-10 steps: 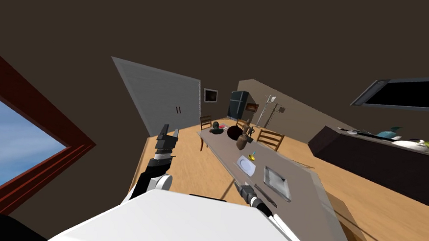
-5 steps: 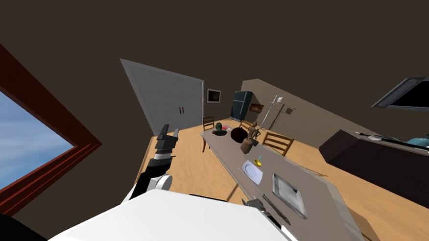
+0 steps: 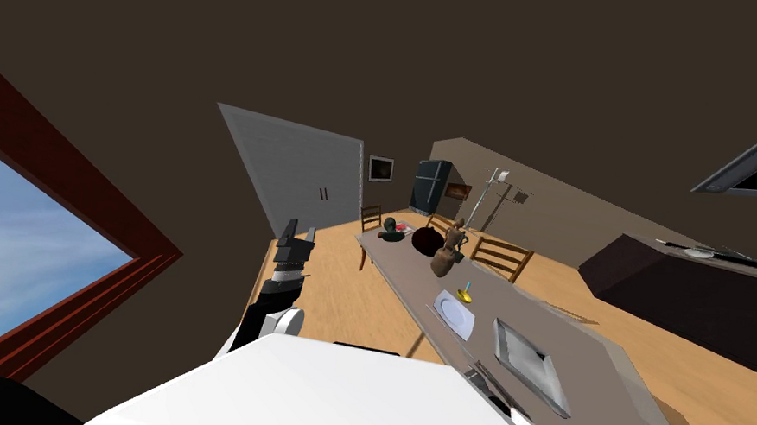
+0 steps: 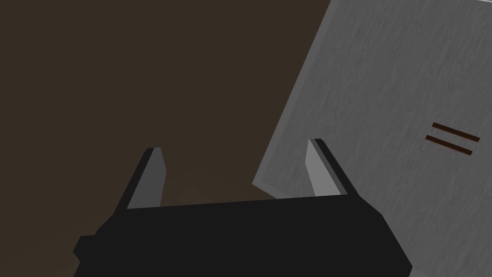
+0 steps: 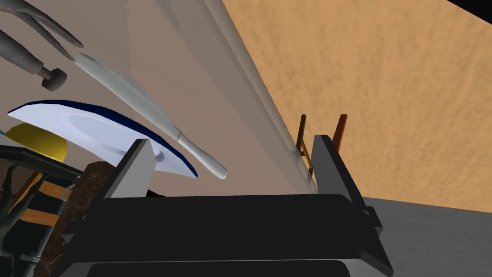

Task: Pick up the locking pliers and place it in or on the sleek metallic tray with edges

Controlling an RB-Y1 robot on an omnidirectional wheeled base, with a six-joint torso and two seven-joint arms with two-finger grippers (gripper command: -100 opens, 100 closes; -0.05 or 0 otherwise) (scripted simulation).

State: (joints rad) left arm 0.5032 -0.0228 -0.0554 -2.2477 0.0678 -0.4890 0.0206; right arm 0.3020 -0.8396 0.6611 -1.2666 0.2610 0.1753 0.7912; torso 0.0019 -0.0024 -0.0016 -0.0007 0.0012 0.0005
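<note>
one locking pliers (image 5: 21, 55), one knife (image 5: 144, 115), one plate (image 5: 96, 132), one tray (image 3: 530, 364)

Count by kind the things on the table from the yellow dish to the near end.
Yellow dish: 1
Plate: 1
Tray: 1
Knife: 1
Locking pliers: 1
Total: 5

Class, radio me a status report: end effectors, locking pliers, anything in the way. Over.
Left end effector open, empty. Right end effector open, empty, at table edge. Locking pliers on table, ungrasped. Table knife lies beside them.
</note>
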